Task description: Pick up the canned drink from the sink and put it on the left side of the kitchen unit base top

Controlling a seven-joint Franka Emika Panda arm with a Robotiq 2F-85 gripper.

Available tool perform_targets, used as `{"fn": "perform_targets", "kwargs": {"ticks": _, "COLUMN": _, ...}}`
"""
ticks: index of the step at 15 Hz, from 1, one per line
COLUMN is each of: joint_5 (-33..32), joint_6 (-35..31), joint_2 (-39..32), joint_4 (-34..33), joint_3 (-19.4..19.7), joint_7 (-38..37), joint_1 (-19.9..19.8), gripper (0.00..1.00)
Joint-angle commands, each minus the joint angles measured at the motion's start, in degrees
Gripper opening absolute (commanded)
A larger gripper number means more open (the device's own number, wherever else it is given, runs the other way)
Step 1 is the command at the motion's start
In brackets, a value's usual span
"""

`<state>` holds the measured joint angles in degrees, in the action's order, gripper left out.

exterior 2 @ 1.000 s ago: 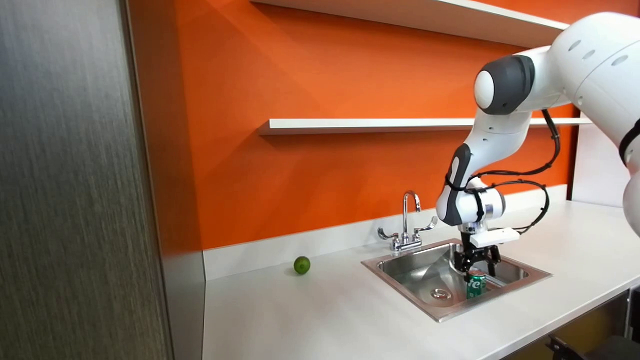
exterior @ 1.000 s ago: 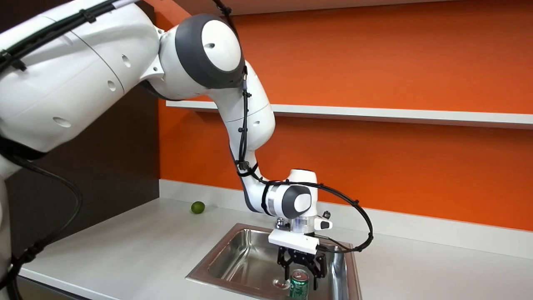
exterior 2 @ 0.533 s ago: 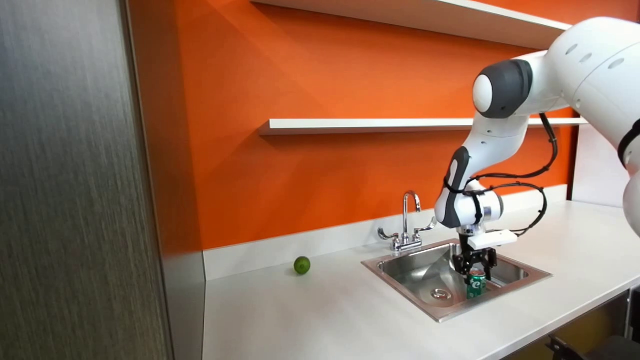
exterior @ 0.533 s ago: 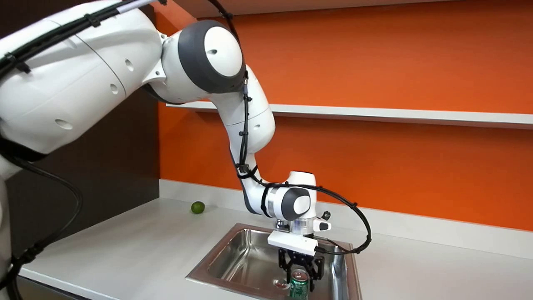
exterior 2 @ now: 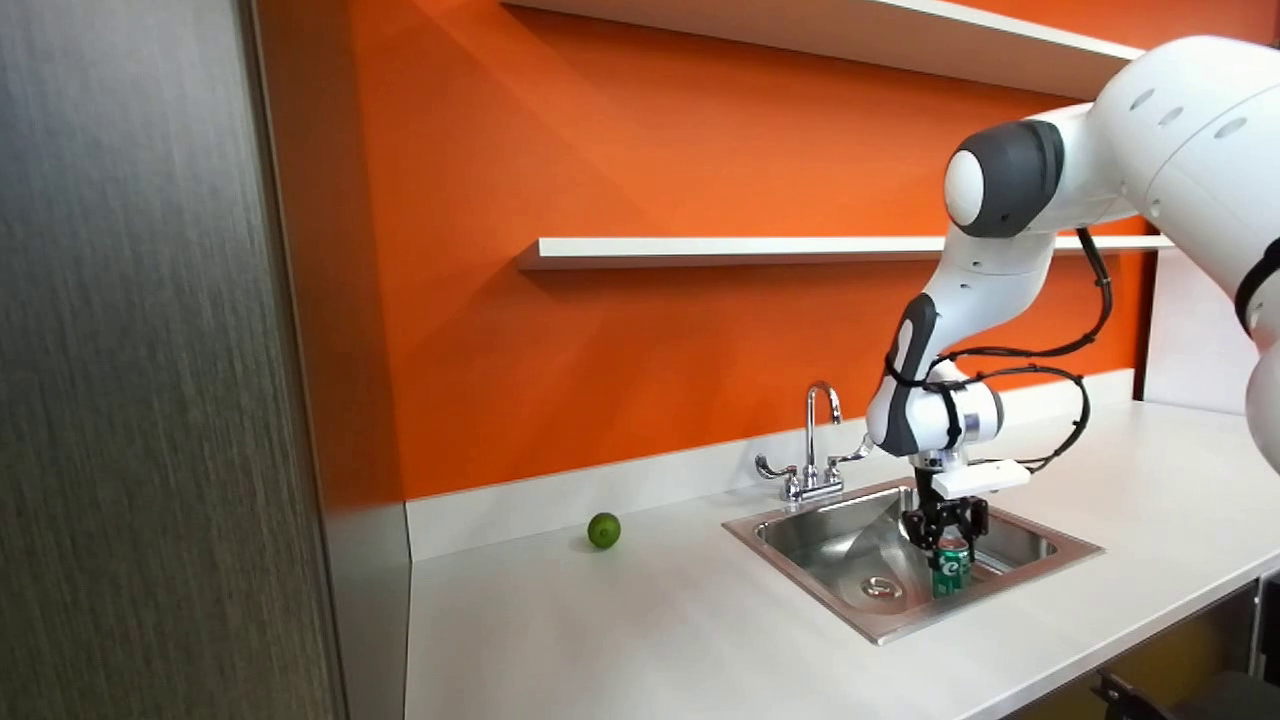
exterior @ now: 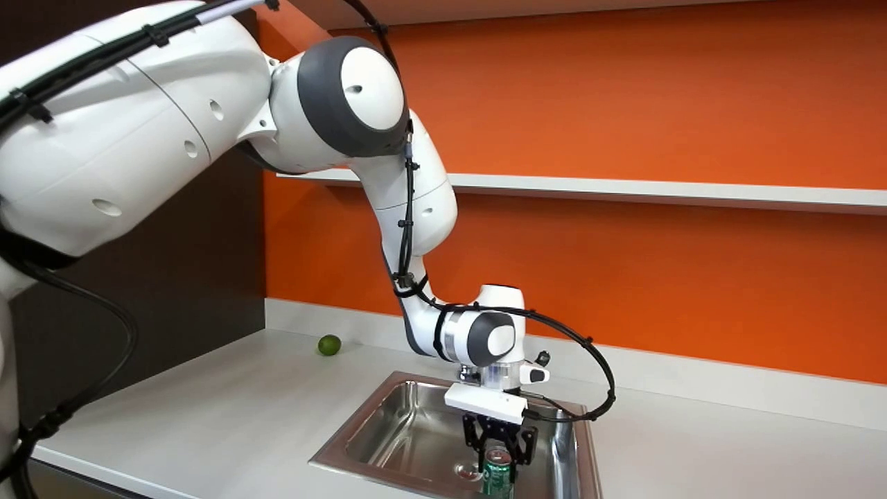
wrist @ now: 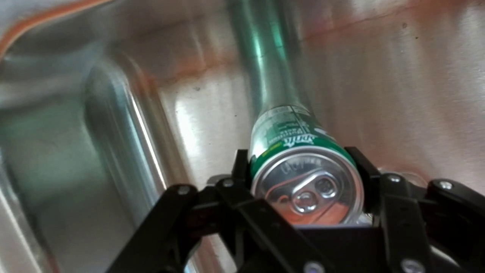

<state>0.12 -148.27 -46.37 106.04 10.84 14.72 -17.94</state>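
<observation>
The canned drink point(wrist: 288, 132), green with a silvery top, stands upright in the steel sink point(exterior 2: 880, 628), to the side of the drain. My gripper point(wrist: 299, 155) has one black finger on each side of the can near its top, and both appear to touch it. In both exterior views the can point(exterior: 497, 479) stands below the gripper's body, between the fingers. Its base looks to be on the basin floor. The kitchen unit base top point(exterior 2: 620, 640) stretches out to the left of the sink, pale and flat.
A chrome faucet point(exterior 2: 811, 440) with two handles rises behind the sink, close to the arm. On the countertop near the back wall lies a small green ball-shaped fruit point(exterior: 329, 344). A white shelf point(exterior: 624, 188) runs along the orange wall; a dark panel point(exterior 2: 170, 360) bounds the left side.
My gripper has come down slightly over the can, and its fingers have drawn in from wide apart to the can's sides. The can has not visibly moved.
</observation>
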Motion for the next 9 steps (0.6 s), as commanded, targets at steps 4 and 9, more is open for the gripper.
{"fn": "perform_targets", "kwargs": {"ticks": 4, "joint_5": -1.30, "joint_6": -0.07, "joint_2": 6.66, "joint_4": 4.52, "joint_3": -0.88, "joint_7": -0.59, "joint_1": -0.01, "gripper": 0.39}}
{"fn": "perform_targets", "kwargs": {"ticks": 9, "joint_5": -2.52, "joint_6": 0.83, "joint_2": 13.63, "joint_4": 10.83, "joint_3": -0.53, "joint_7": -0.33, "joint_1": 1.33, "gripper": 0.39}}
